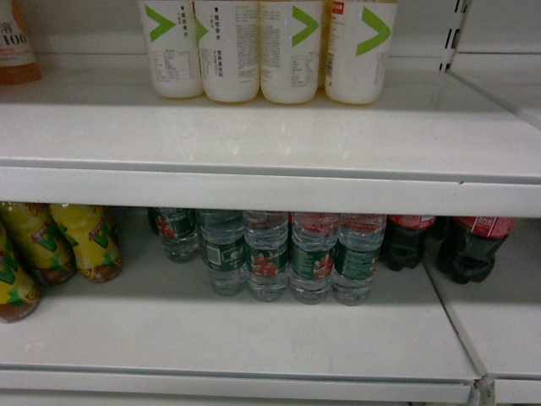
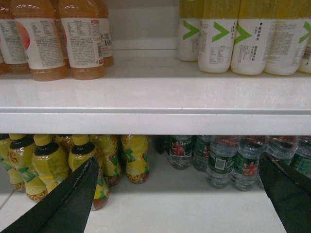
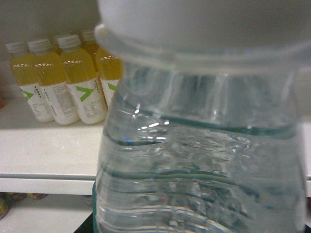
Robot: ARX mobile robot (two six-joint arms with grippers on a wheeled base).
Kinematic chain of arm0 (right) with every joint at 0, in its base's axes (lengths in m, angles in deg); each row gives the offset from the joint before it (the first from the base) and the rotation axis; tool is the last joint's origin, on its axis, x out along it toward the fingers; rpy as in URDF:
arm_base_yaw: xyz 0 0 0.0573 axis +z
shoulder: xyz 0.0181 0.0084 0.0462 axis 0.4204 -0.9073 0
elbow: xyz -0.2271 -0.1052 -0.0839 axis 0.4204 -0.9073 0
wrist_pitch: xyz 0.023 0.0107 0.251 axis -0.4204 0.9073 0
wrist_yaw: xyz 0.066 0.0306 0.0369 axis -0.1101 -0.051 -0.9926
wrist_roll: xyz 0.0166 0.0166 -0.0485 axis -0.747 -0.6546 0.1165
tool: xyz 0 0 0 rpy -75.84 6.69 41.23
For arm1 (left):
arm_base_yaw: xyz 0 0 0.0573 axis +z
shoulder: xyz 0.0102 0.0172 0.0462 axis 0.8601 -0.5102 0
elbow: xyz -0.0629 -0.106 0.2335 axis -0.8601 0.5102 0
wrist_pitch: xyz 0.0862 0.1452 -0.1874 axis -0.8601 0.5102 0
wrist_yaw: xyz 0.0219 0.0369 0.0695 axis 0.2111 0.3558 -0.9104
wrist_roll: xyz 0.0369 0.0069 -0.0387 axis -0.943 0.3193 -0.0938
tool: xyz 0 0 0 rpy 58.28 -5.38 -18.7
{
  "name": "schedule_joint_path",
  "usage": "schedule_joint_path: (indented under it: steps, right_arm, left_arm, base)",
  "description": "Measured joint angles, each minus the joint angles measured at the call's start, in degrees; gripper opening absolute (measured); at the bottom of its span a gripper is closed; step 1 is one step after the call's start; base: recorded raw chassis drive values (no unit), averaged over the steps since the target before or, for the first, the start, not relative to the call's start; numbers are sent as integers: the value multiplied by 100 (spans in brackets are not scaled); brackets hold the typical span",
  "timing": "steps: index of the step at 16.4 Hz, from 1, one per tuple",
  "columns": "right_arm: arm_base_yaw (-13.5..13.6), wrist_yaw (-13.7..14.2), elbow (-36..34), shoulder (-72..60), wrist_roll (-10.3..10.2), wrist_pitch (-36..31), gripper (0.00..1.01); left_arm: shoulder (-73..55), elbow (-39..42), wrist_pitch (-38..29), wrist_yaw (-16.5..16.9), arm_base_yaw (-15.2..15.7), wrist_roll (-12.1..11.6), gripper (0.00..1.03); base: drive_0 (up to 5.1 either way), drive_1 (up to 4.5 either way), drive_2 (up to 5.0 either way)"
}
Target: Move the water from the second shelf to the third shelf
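A water bottle (image 3: pixel 199 145) fills the right wrist view, presumably held for carrying, though the grip cannot be seen. The left gripper (image 2: pixel 180 194) is spread apart, empty, facing the shelf (image 2: pixel 155 97).

White shelves (image 1: pixel 254 135): yellow-drink bottles (image 1: pixel 262 46) above, water bottles (image 1: pixel 287 254) below.

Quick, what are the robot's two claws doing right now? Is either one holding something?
Left gripper: open, holding nothing, fingers spread before the lower shelf.
Right gripper: not itself visible; a water bottle fills its wrist camera, probably held, but cannot be told.
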Motion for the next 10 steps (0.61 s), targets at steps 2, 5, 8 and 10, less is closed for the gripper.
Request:
schedule_joint_path:
  steps: [2,5,8,10]
  right_arm:
    - [0,-2,0,-2,0,13,43]
    - [0,0,0,-2,2,17,43]
    - [0,0,0,-2,2,22,43]
    - [0,0,0,-2,2,20,43]
  left_arm:
    - [0,0,0,0,0,0,98]
    - [0,0,4,2,0,0,98]
    - [0,0,4,0,0,0,98]
    - [0,0,11,0,0,2,98]
  base:
    - [0,0,0]
    - [0,0,0]
    - [0,0,0]
    - [0,0,0]
